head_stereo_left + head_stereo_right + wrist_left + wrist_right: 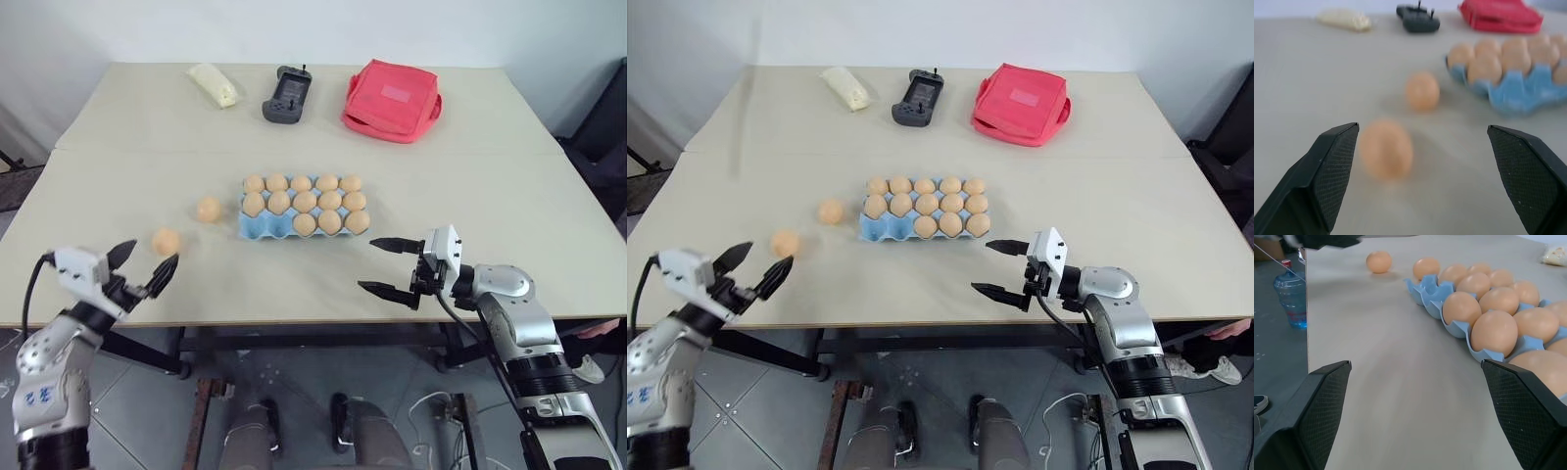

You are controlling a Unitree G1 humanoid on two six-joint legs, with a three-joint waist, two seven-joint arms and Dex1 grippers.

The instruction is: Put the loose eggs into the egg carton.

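Two loose eggs (167, 241) (208, 209) lie on the surface (118, 166) left of the egg carton (257, 227), which looks two short of full; both the left gripper (143, 265) and right gripper (387, 264) are spread, empty. The left wrist view has the nearer egg just ahead between its fingers. The right wrist view looks along the carton's filled rows.

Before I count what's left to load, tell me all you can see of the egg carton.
The egg carton is a light blue, lidless moulded tray lying flat mid-table. Its three rows of five cups hold thirteen tan eggs; the two cups at its front-left corner are empty. Neither gripper touches it, and two loose eggs lie apart to its left.
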